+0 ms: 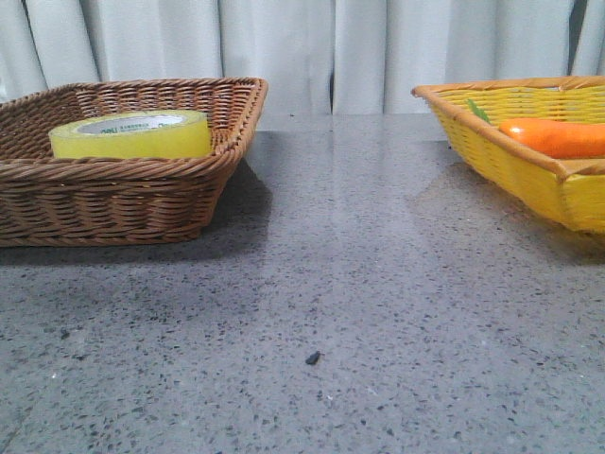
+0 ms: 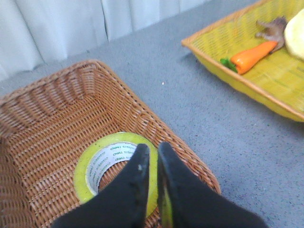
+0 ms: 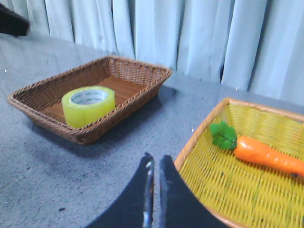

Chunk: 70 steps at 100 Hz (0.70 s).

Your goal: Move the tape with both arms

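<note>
Tape (image 1: 132, 134) is sitting flat inside the brown wicker basket (image 1: 113, 203) on the left side of the grey speckled table (image 1: 359, 312), core hole facing straight up, so its axis is running vertical and the roll has no real long side to speak of. It's lying toward the basket's near-right corner, close to the wall there.

Biggest thing going on is the table itself, with white curtains (image 1: 302, 47) hanging behind it. Next down, the two baskets are sitting well apart: the brown one on the left, a yellow woven basket (image 1: 529, 180) on the right.

Front view is only showing the tape's side and a sliver of the white core, and no arms at all. The left wrist view is looking down into the roll, so the green lettering on the core is showing, plus a pale rounded thing (image 2: 295, 28) and a brownish thing (image 2: 271, 29) at the yellow basket's far end that I can't identify. The right wrist view is giving the whole brown basket from outside.

Orange carrot (image 1: 558, 137) with green leaves is lying in the yellow basket.

Left gripper (image 2: 152, 154) is hovering over the tape with its fingers nearly pressed together, gripping nothing. Right gripper (image 3: 154, 166) is hanging over the yellow basket's rim, fingers likewise closed up on nothing.
</note>
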Each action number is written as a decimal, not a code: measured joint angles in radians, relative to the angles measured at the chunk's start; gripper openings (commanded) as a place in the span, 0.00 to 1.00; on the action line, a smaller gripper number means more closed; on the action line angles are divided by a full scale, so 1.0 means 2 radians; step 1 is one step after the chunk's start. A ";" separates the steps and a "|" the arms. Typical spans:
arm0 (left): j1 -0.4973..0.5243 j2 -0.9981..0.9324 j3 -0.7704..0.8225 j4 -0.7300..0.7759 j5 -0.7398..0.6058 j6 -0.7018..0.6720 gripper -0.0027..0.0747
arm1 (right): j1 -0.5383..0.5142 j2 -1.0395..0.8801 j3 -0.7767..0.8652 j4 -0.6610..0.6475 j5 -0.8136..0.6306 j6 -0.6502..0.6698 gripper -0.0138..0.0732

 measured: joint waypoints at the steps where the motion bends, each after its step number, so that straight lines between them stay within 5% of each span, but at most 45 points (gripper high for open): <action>1: 0.000 -0.009 0.003 0.000 -0.002 0.000 0.01 | 0.000 -0.006 0.003 -0.001 -0.004 0.000 0.07; 38: 0.000 -0.237 0.217 -0.038 -0.078 0.000 0.01 | 0.000 -0.092 0.105 -0.043 -0.067 0.000 0.07; 70: 0.000 -0.307 0.320 -0.108 -0.080 0.000 0.01 | 0.000 -0.092 0.121 -0.050 -0.064 0.000 0.07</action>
